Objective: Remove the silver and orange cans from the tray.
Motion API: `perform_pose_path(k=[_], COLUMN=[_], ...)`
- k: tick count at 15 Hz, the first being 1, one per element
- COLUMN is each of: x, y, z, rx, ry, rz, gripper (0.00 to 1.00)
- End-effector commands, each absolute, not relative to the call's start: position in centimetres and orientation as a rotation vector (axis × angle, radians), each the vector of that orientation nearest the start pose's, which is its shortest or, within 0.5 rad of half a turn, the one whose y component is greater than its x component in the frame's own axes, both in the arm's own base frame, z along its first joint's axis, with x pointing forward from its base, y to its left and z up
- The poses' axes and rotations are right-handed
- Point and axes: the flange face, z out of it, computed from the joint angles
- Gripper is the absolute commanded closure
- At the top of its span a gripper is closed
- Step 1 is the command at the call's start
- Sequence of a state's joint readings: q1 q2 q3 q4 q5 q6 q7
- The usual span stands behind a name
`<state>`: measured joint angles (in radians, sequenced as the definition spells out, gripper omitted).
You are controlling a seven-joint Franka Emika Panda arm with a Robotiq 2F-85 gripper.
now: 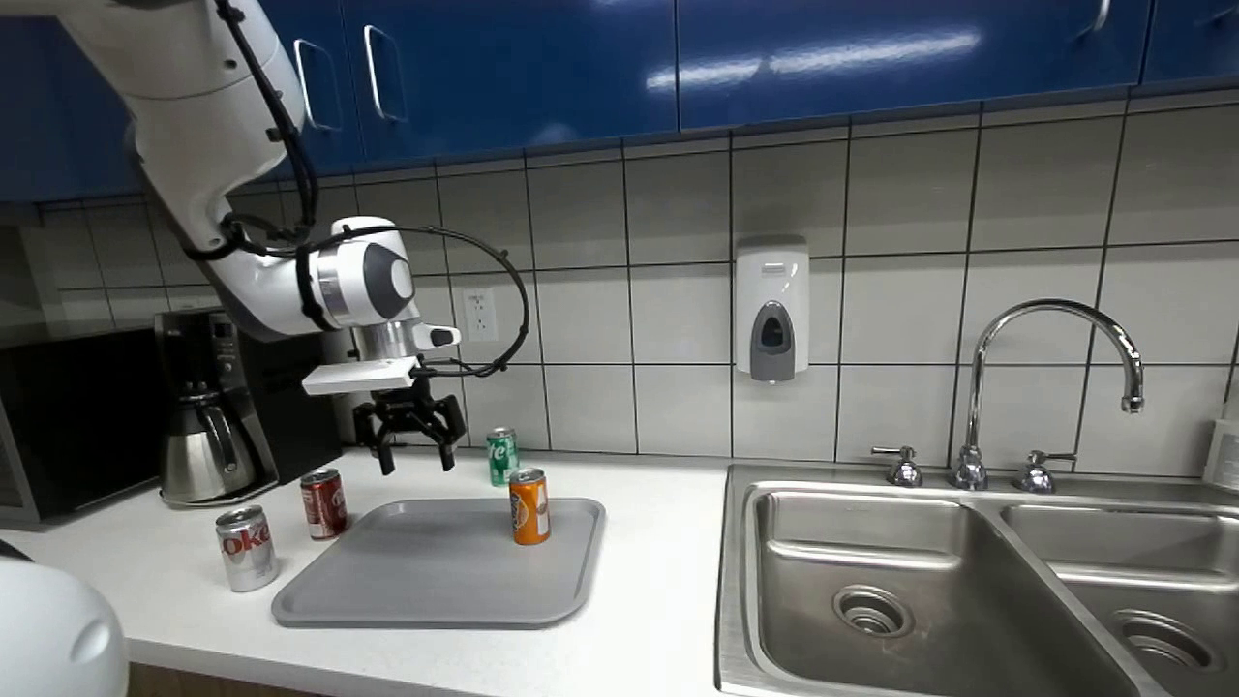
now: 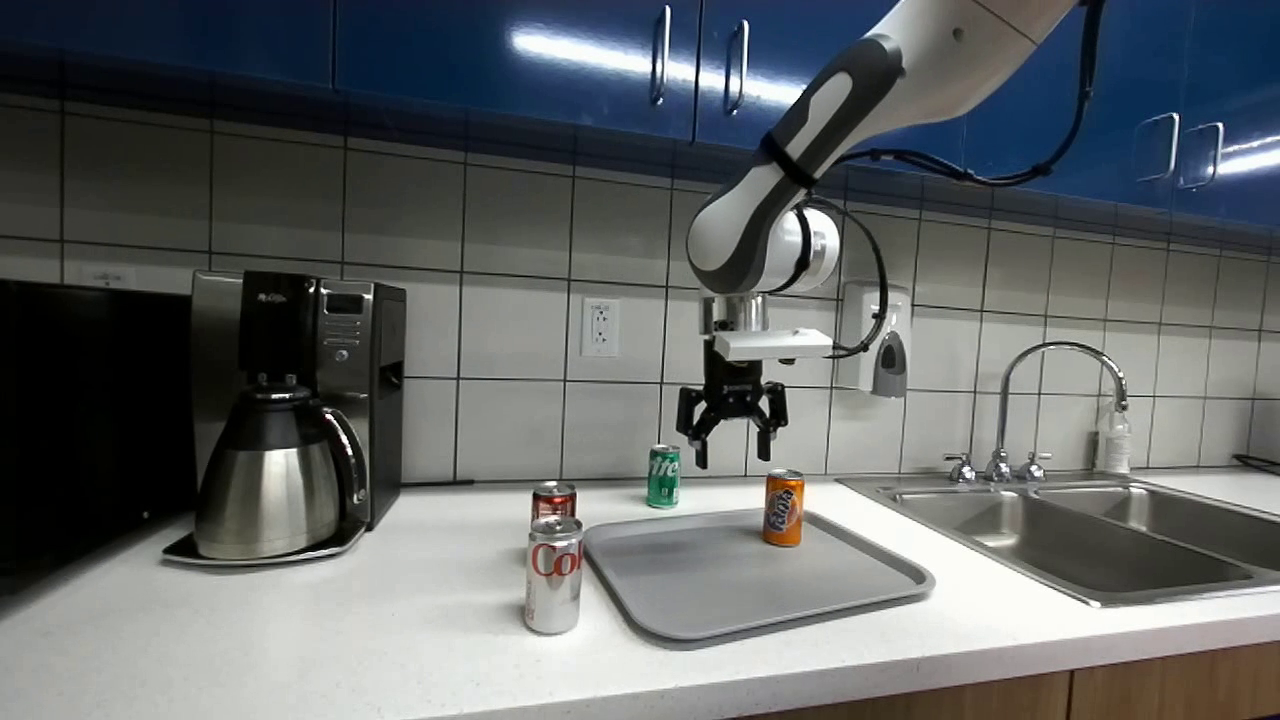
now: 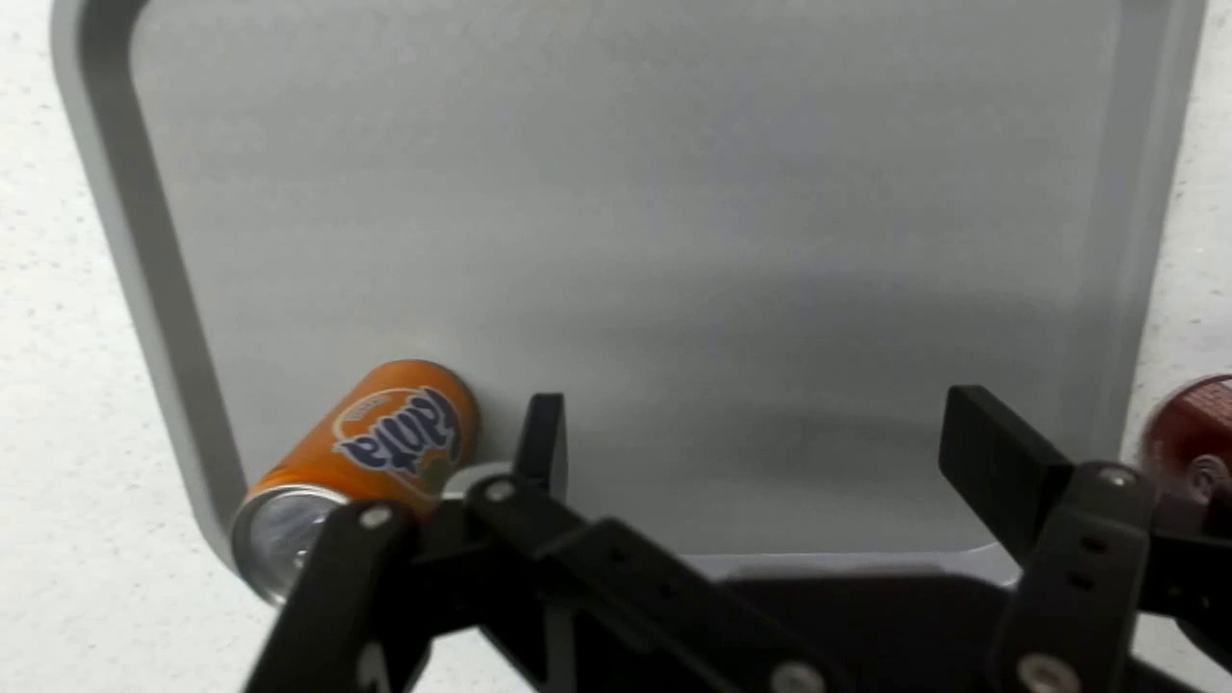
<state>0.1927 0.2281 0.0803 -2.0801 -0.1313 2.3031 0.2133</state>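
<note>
The black two-fingered gripper [image 1: 417, 463] hung above the far side of the shallow gray rectangular tray [image 1: 416, 571], its fingers spread wide with only air between them. The tray held the orange cylindrical metal can [image 2: 784, 508] toward its far right corner, upright, with its long axis vertical and silver top up. The silver cylindrical metal can [image 1: 248, 549] stood on the white counter [image 1: 658, 581] left of the tray, also upright, part of its red lettering showing in both exterior views.
</note>
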Motion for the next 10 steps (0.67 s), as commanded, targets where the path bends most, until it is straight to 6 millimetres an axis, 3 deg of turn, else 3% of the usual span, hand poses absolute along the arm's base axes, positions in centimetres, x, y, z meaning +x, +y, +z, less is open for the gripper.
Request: perform_pose_path(k=[1, 5, 10], x=[57.0, 58.6, 60.3], y=[11.2, 7.5, 4.5], z=[32.0, 31.8, 31.6], rx=[-3.212, -3.213, -3.208], ry=[-0.236, -0.201, -0.155], rz=[-0.007, -0.002, -0.001], gripper=[0.0, 0.0, 0.0])
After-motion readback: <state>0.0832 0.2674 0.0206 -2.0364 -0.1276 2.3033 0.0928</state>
